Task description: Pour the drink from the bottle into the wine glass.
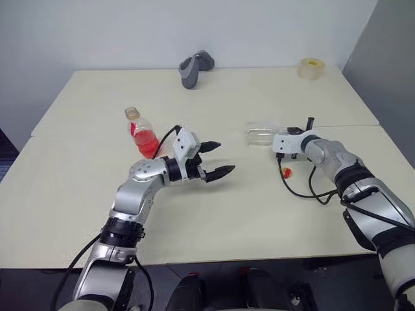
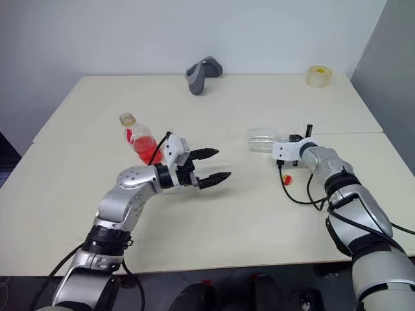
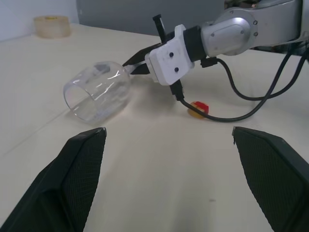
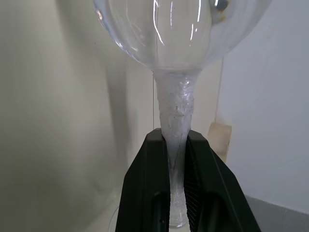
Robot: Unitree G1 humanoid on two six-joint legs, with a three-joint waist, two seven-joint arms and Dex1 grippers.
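Observation:
The wine glass lies on its side on the table, its open bowl toward the table's left half. My right gripper is shut on its thin stem, just below the bowl. The bottle stands uncapped at the left, with the red drink in its lower half. My left gripper hovers open in front of the bottle, to its right, pointing at the glass with nothing between its fingers.
A small red-and-yellow cap lies on the table beside the right wrist's black cable. A grey object and a roll of tape sit at the table's far edge. A seam crosses the tabletop.

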